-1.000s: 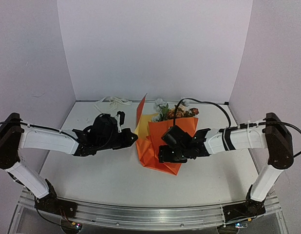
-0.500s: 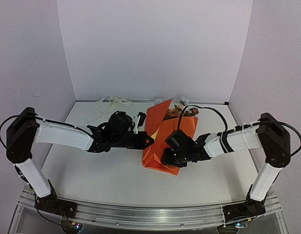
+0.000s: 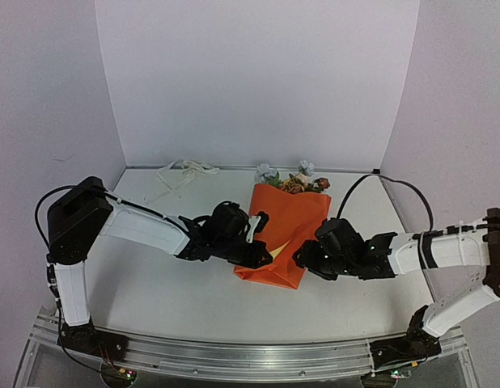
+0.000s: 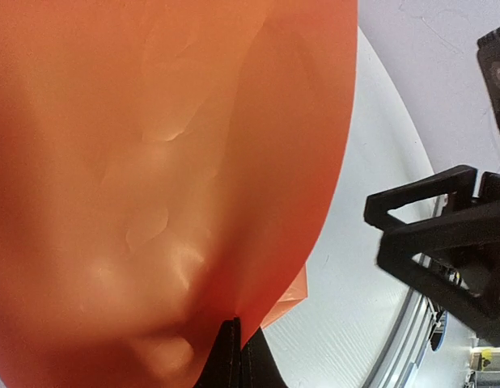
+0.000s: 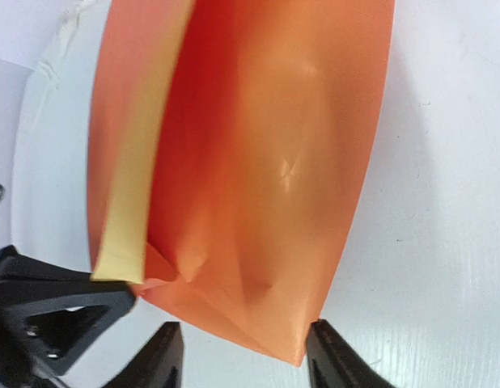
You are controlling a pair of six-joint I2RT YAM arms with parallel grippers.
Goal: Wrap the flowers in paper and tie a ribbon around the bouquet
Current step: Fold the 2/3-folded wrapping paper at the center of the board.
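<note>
white shells and black joints on left arm (image 3: pixel 141 229) and right arm (image 3: pixel 444 250); black left end effector (image 4: pixel 232 356) and right end effector (image 5: pixel 252 360); looping black cable (image 3: pixel 393 183).

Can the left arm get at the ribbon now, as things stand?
Probably not yet: the left gripper has its jaws shut on the paper, though nothing stands between it and the ribbon.

From my end I count one large sheet of paper (image 3: pixel 286 230), orange on one face and yellow on the other. There is one small bunch of flowers (image 3: pixel 292 179) in pale blue, cream and orange-red, and one long, narrow cream-white fabric ribbon (image 3: pixel 185 170). I also count two black two-finger grippers, the left gripper (image 3: pixel 262 256) and the right gripper (image 3: pixel 304 257), over one white table (image 3: pixel 153 279).
</note>
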